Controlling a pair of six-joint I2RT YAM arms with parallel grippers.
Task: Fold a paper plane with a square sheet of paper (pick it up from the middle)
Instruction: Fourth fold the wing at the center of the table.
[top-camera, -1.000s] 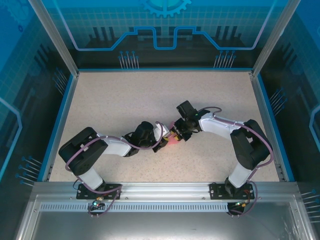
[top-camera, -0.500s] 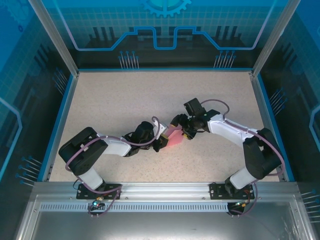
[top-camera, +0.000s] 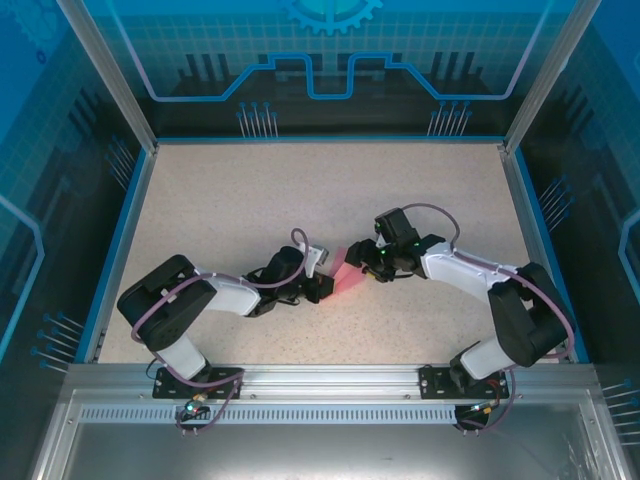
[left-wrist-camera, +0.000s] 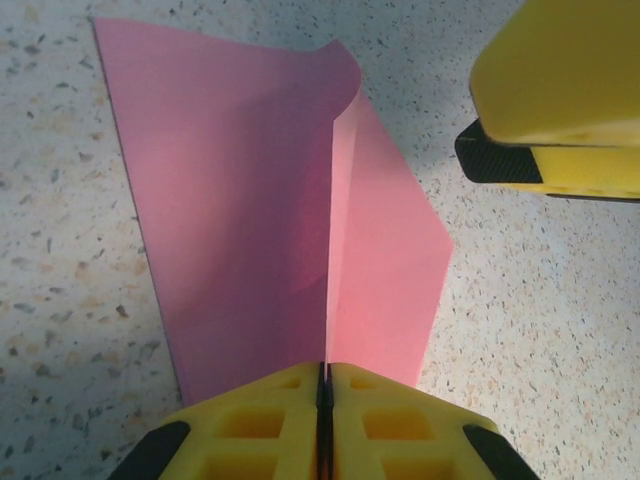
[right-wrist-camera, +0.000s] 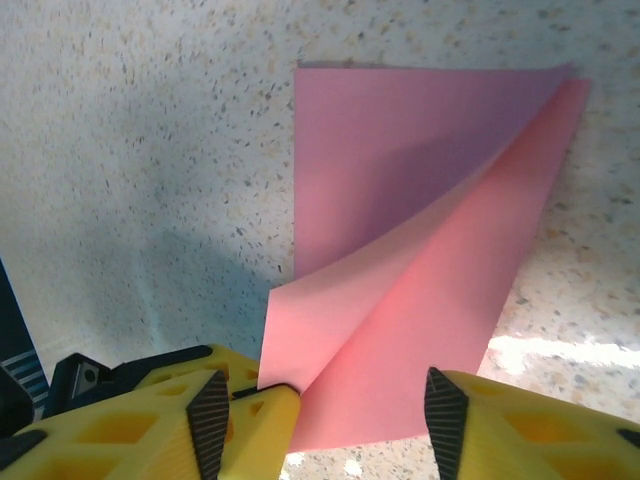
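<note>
In the top external view, the left arm (top-camera: 200, 300) is reaching from the near-left corner toward the middle of the speckled bench (top-camera: 250, 190). Its left pincer (top-camera: 322, 288) is lying low over the surface and meeting the left edge of the square sheet of paper (top-camera: 346, 280).

In the left wrist view, the left pincer (left-wrist-camera: 325, 372) is clamping the sheet: its 2 yellow fingers (left-wrist-camera: 250, 420) are pressing together on the near end of the centre crease. The square sheet of paper (left-wrist-camera: 230, 220) is lying partly folded. The wide left panel is resting flat on the bench (left-wrist-camera: 60, 250), while the narrower right panel is rising off the crease and curling at its far corner.

To the right of the sheet, a yellow finger of the right pincer (left-wrist-camera: 560, 100) is hanging just beside that raised panel, apart from it.

In the right wrist view, the right pincer (right-wrist-camera: 320, 405) is standing wide, its fingers (right-wrist-camera: 540, 425) well apart. The near edge of the sheet (right-wrist-camera: 420, 260) is sitting between them, the upper flap lifting over the flat layer, and neither pad is pinching it.

Farther right, the right arm (top-camera: 500, 290) is stretching in from the near-right corner.
</note>
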